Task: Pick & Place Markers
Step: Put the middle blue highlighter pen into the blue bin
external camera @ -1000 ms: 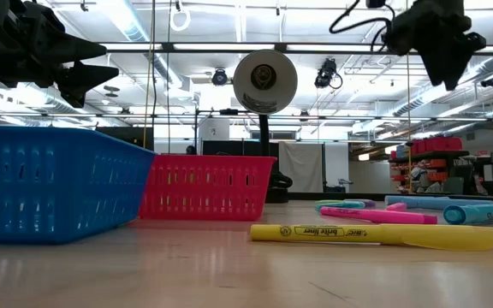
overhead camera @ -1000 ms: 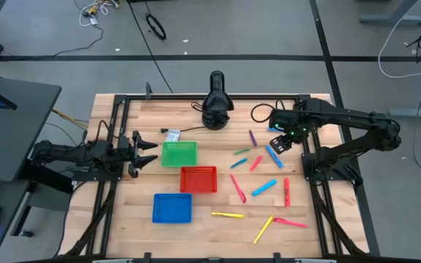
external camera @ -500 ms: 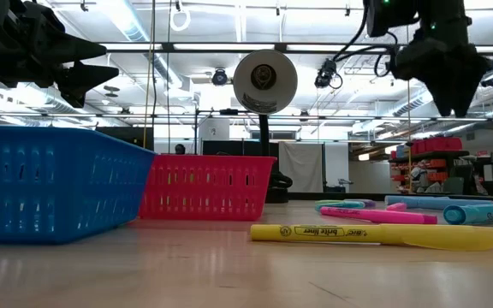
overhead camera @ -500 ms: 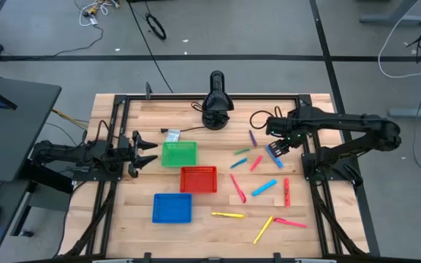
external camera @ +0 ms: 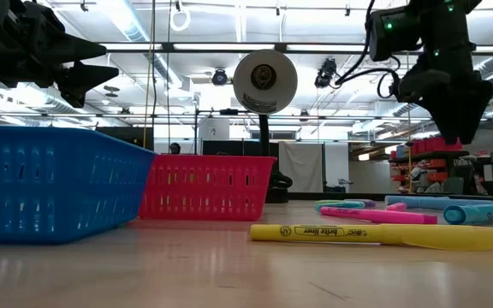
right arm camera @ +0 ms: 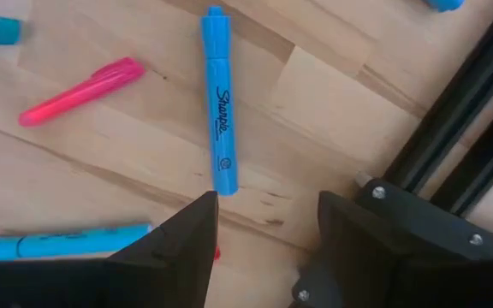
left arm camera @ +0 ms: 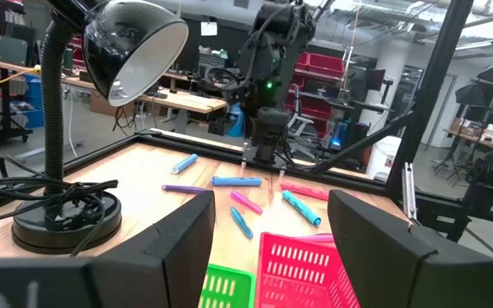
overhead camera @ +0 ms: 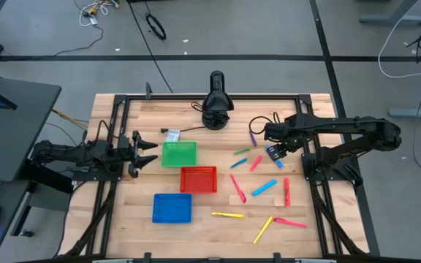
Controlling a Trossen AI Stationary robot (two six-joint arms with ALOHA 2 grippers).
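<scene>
Markers lie scattered on the right half of the table: a blue one [overhead camera: 275, 158], pink [overhead camera: 256, 162], purple [overhead camera: 252, 137], red [overhead camera: 237, 188] and yellow [overhead camera: 227, 215] among them. My right gripper [overhead camera: 272, 151] hangs open just above the blue marker [right arm camera: 219, 111], which lies flat ahead of the fingers; a pink marker [right arm camera: 80, 90] lies beside it. In the low view the right gripper [external camera: 456, 120] points down, clear of the table. My left gripper [overhead camera: 149, 151] waits open, to the left of the green basket [overhead camera: 179, 153].
A red basket [overhead camera: 198, 179] and a blue basket [overhead camera: 172, 207] stand near the table's middle. A black desk lamp [overhead camera: 216, 102] stands at the far edge. The black frame rail [right arm camera: 452, 162] runs close to the right gripper. A yellow marker [external camera: 372, 233] lies nearest the low camera.
My right gripper has come down and shifted a little toward the table's left and near edge, ending above the blue marker. Its fingers have stayed open. No marker has moved.
</scene>
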